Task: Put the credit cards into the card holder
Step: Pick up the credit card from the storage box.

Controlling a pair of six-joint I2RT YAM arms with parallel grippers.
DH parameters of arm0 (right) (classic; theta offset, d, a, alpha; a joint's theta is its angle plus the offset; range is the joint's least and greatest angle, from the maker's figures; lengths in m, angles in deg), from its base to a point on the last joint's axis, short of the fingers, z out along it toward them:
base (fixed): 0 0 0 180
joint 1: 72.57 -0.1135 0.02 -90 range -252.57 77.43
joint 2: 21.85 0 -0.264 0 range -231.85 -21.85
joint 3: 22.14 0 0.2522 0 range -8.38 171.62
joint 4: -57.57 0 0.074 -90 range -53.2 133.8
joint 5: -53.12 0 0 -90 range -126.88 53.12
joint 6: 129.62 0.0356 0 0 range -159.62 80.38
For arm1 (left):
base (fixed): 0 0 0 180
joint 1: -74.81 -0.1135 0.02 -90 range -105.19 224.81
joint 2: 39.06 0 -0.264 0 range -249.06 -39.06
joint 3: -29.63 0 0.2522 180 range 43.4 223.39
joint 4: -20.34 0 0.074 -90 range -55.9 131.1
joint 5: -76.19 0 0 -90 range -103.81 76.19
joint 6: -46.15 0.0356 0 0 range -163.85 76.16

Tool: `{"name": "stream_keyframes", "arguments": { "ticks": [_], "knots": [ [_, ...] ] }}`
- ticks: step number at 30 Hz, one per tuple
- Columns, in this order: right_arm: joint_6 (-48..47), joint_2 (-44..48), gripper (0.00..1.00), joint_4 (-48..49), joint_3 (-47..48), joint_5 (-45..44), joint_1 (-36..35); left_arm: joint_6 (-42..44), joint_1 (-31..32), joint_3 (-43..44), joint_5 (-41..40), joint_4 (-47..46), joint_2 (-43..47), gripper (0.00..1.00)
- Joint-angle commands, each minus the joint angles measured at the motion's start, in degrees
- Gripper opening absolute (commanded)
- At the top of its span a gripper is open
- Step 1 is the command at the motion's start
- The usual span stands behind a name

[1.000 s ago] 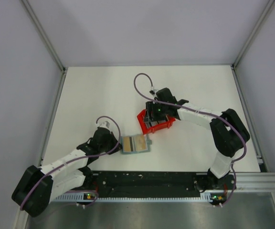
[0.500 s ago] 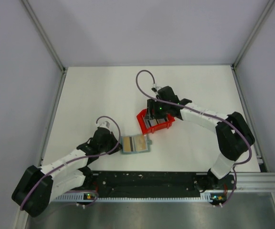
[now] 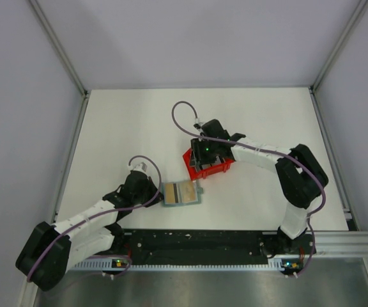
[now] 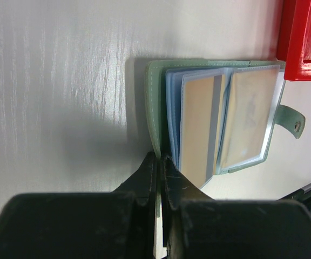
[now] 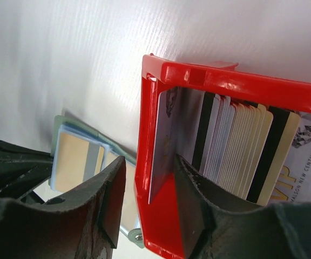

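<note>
The grey-green card holder [image 3: 181, 193] lies open on the table, with tan cards in its light blue sleeves [image 4: 198, 129]. My left gripper [image 4: 160, 157] is shut on the edge of the holder's cover [image 4: 155, 97]; it also shows in the top view [image 3: 160, 192]. The credit cards [image 5: 236, 145] stand packed upright in a red bin [image 5: 225, 81]. My right gripper [image 5: 147, 172] is open. One finger is outside the bin's wall and the other is inside, behind a whitish card [image 5: 163, 140] leaning on that wall. It hangs over the bin in the top view [image 3: 206, 158].
The red bin [image 3: 217, 171] sits just up and right of the holder, its corner close to the holder's strap [image 4: 293, 121]. White table [image 3: 126, 128] spreads around, with metal frame rails [image 3: 72, 141] at the sides and the arms' black base rail [image 3: 197, 246] at the near edge.
My right wrist has shifted a little to the left over the red bin, and its cable has swung left. The left arm and the holder have not moved.
</note>
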Motion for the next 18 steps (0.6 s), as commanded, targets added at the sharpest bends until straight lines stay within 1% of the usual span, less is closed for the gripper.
{"name": "stream_keyframes", "arguments": {
  "ticks": [1, 2, 3, 4, 5, 7, 8, 11, 14, 15, 17, 18],
  "knots": [
    [-0.7, -2.0, 0.38, -0.7, 3.8, -2.0, -0.8, 0.9, 0.1, 0.7, 0.4, -1.5, -0.3, 0.0],
    [-0.8, -2.1, 0.36, -1.0, 3.9, -2.9, -0.8, 1.0, 0.1, 0.7, 0.5, -1.5, -0.3, 0.0],
    [-1.2, -2.0, 0.28, -1.0, 3.8, -3.2, -0.8, 0.9, 0.2, 0.6, 0.4, -1.5, -0.3, 0.0],
    [-1.4, -1.9, 0.25, -1.0, 3.7, -3.1, -0.7, 0.9, 0.2, 0.6, 0.4, -1.5, -0.3, 0.0],
    [-1.6, -1.9, 0.25, -1.0, 3.7, -2.7, -0.8, 0.9, 0.1, 0.6, 0.3, -1.5, -0.3, 0.0],
    [-1.9, -1.5, 0.29, -1.0, 3.9, -1.1, -0.8, 0.9, 0.2, 0.5, 0.2, -1.5, -0.3, 0.0],
    [-1.8, -1.5, 0.29, -1.0, 4.0, -0.2, -0.7, 0.9, 0.1, 0.4, 0.2, -1.6, -0.2, 0.0],
    [-1.5, -1.6, 0.26, -1.0, 4.3, 1.0, -0.9, 0.7, 0.2, 0.3, 0.2, -1.6, -0.3, 0.0],
    [-1.5, -1.8, 0.17, -1.1, 4.7, -0.3, -0.7, 0.7, 0.1, 0.4, 0.4, -1.8, -0.3, 0.0],
    [-1.8, -1.7, 0.1, -1.5, 4.9, -0.7, -0.7, 0.7, 0.1, 0.5, 0.4, -1.7, -0.3, 0.0],
    [-2.2, -1.7, 0.0, -2.2, 5.4, -1.2, -0.7, 0.9, 0.2, 0.6, 0.4, -1.5, -0.3, 0.0],
    [-2.6, -1.5, 0.0, -2.2, 5.5, -1.4, -0.7, 0.9, 0.1, 0.6, 0.4, -1.4, -0.3, 0.0]
  ]
}}
